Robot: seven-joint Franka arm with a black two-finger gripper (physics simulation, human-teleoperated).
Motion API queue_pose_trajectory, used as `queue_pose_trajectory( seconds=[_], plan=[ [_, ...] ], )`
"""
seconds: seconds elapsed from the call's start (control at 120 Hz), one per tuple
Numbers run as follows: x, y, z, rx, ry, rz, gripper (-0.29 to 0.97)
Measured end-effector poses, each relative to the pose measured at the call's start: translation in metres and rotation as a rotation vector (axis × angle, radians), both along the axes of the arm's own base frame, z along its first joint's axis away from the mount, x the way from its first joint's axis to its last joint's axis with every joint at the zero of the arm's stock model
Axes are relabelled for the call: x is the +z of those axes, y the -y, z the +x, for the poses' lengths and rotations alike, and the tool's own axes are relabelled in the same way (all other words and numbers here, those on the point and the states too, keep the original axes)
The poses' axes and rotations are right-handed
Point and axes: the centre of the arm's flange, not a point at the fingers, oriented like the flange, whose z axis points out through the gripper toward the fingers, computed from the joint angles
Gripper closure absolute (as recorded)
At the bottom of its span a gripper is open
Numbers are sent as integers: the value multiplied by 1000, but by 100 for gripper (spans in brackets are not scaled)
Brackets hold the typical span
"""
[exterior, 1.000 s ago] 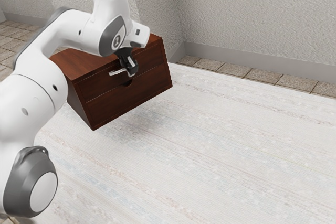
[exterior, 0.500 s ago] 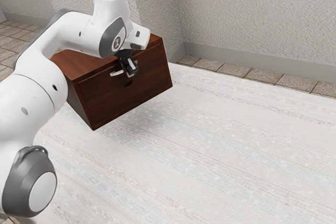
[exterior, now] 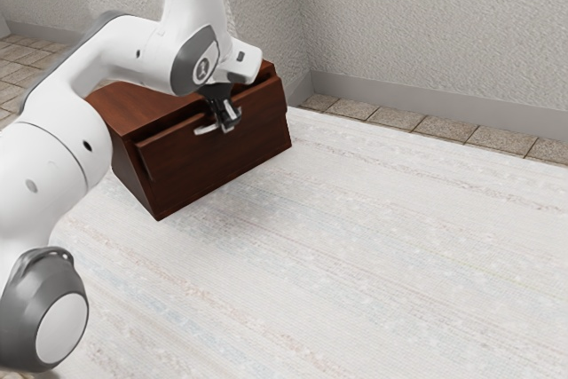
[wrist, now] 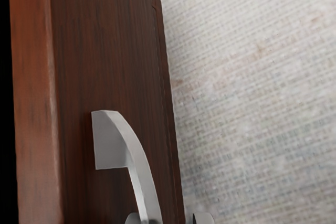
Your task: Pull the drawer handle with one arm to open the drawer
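A broad, pale, woven-textured surface [exterior: 373,246] stretches across the exterior view, bounded at the back by a rough plaster wall [exterior: 426,15] with a grey skirting and a strip of tiled floor [exterior: 497,139] along its foot. The white Franka arm [exterior: 80,122] enters from the exterior view's left, its grey-capped joints stacked up that edge, and bends down over a dark wooden cabinet [exterior: 133,104] that sits on the surface near the wall's corner, turned at an angle to the camera. The cabinet's upper drawer [exterior: 173,150] stands a little way out from the body, a dark gap showing between its top edge and the cabinet's lid. On the drawer front is a curved silver handle [exterior: 209,128], and the black jaws hang directly over it, reaching down from the arm's last white link at the front edge of the cabinet top. From the wrist camera, the reddish-brown drawer front [wrist: 105,51] runs beside the pale surface [wrist: 252,103], and the handle [wrist: 123,150] arcs off the wood toward the hand. The jaws appear to be at the handle, but whether they are clamped on it or merely hooked behind it cannot be told.
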Motion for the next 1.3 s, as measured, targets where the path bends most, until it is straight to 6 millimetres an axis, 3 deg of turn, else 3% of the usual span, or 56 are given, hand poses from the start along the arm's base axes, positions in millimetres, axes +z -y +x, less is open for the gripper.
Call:
queue_pose_trajectory(
  seconds=[0.35,0.617,1.3],
  plan=[
    [4,0,-16,8,-24,-26,67],
    [5,23,-15,-17,-30,-36,67],
    [1,53,-25,-47,-52,-62,67]
  ],
)
